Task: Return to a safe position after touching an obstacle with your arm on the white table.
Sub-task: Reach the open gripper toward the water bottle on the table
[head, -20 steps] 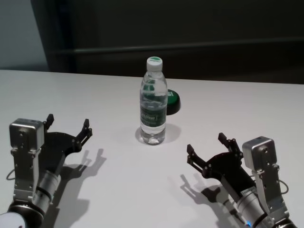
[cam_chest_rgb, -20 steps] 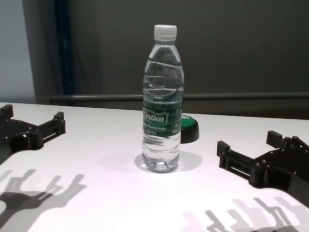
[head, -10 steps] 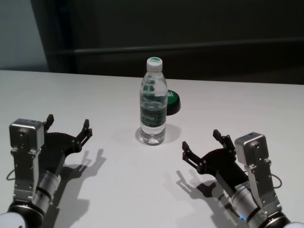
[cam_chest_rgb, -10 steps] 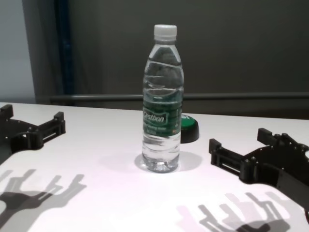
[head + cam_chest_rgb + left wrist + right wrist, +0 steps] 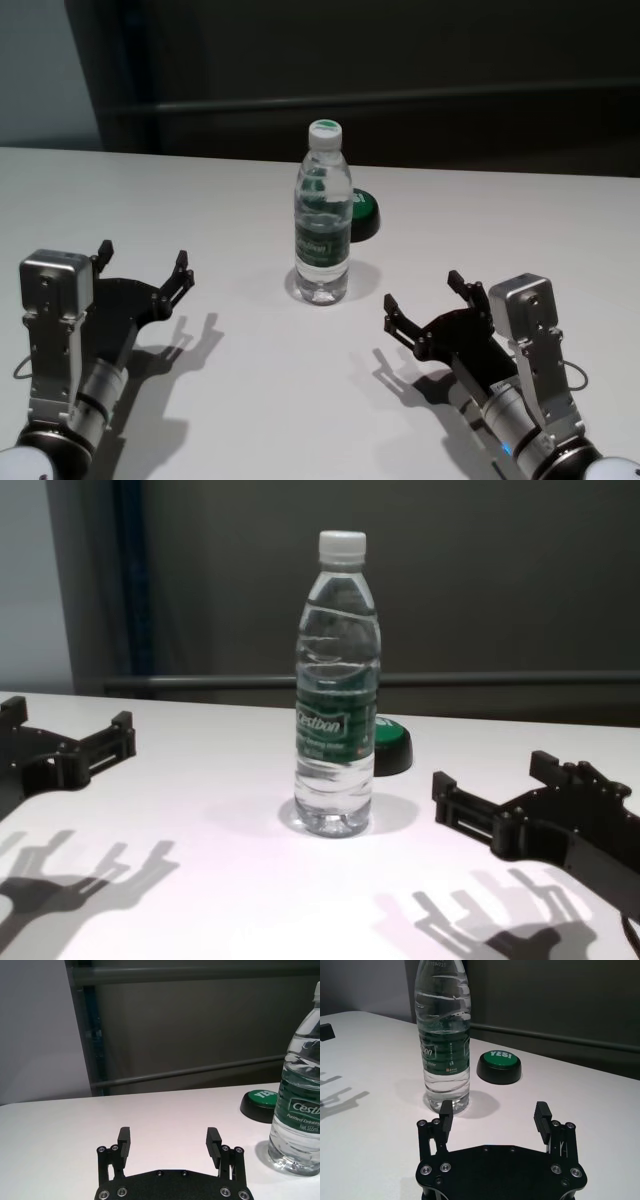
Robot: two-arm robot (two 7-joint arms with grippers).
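Observation:
The obstacle, a clear water bottle (image 5: 323,220) (image 5: 338,700) (image 5: 443,1045) (image 5: 300,1095) with a white cap and green label, stands upright in the middle of the white table (image 5: 250,390) (image 5: 230,900). My right gripper (image 5: 424,298) (image 5: 487,770) (image 5: 491,1112) hovers open to the right of the bottle and nearer to me, apart from it, with nothing between its fingers. At the left of the table my left gripper (image 5: 141,262) (image 5: 65,725) (image 5: 167,1139) is parked, open and empty.
A low round green push-button (image 5: 362,213) (image 5: 390,745) (image 5: 499,1066) (image 5: 258,1104) on a black base sits just behind and to the right of the bottle. A dark wall with a horizontal rail runs behind the table's far edge.
My right arm has shifted left and slightly toward the bottle over the past second, slowing in the last half second. The bottle and left arm have stayed still.

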